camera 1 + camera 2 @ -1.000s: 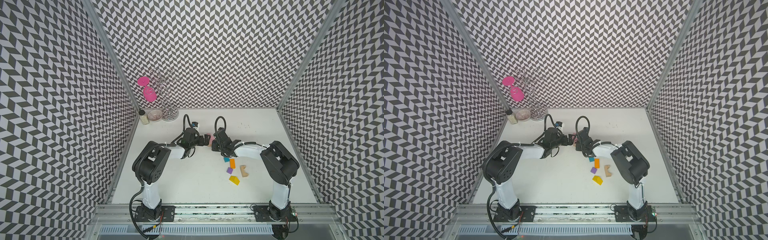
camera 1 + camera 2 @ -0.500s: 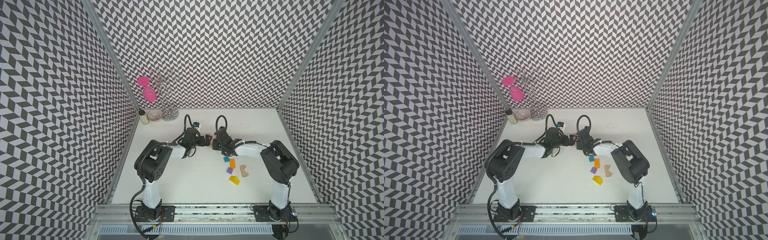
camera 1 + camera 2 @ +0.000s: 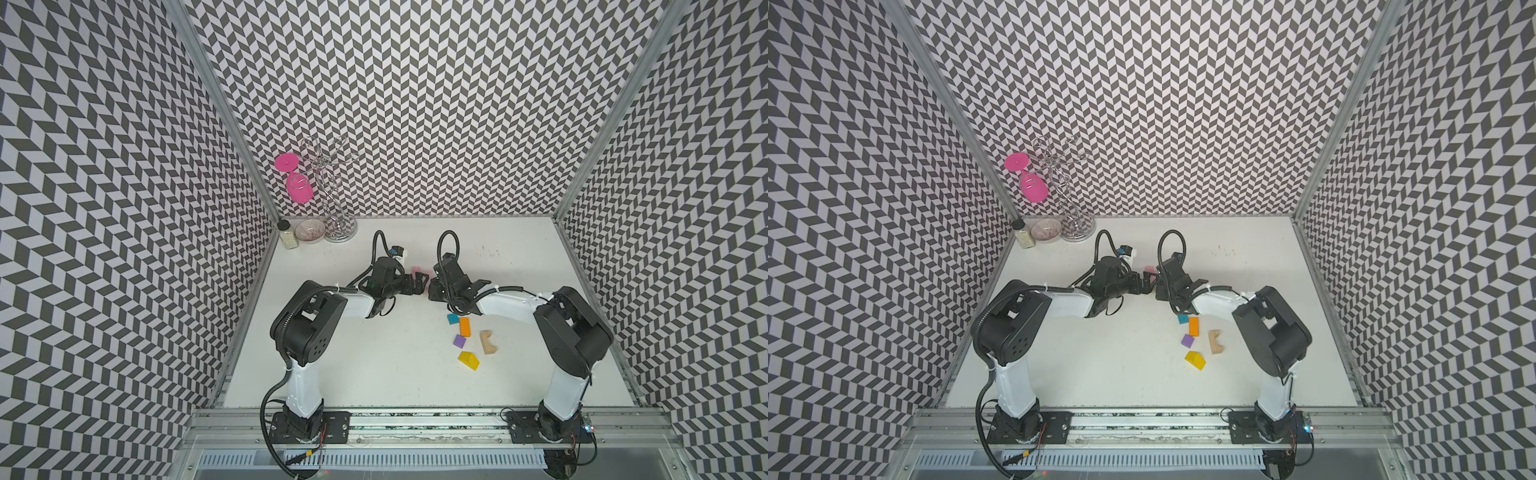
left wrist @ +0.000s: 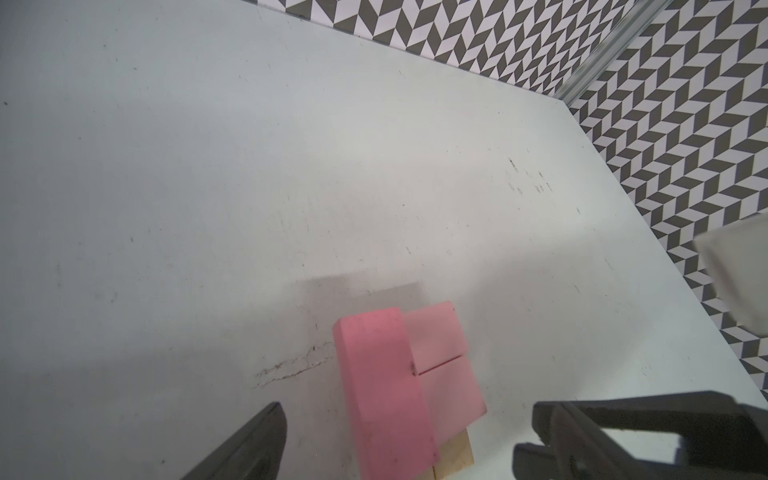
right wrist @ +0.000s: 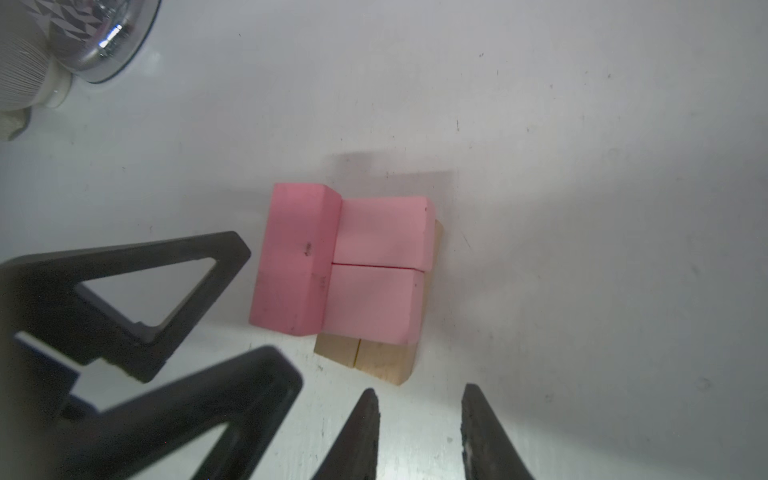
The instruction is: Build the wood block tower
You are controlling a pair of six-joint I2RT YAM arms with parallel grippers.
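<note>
Little changes over the last second: my left arm [image 3: 316, 316] leans in a touch, both grippers stay at the tower [image 5: 345, 274], and no block shifts. My left gripper [image 4: 407, 413] is spread wide, its fingers both on the near left side of the tower and clear of it. My right gripper [image 5: 419, 392] has its fingers close together, with a narrow gap and nothing in it. The tower stands just ahead of its tips. I judge the pink layer set and let go, so the next job is to fetch a loose block.

In the tower I count five blocks:
- Two tan bars [image 5: 374, 361] lie side by side at the base.
- Two pale pink slabs [image 5: 382, 232] lie on them.
- One darker pink slab [image 5: 291, 257] sits higher, on the side nearest my left gripper. I cannot tell whether it rests on the pale ones or beside them.

Loose on the near side of my right gripper, beside my right arm [image 3: 507, 305], I count five more:
- one teal cube [image 3: 453, 319]
- one orange slab [image 3: 464, 326]
- one purple cube [image 3: 459, 341]
- one yellow roof [image 3: 468, 360]
- one arch [image 3: 488, 342]

All five lie well apart from the tower, and the teal cube and orange slab lie just beside each other.
</note>
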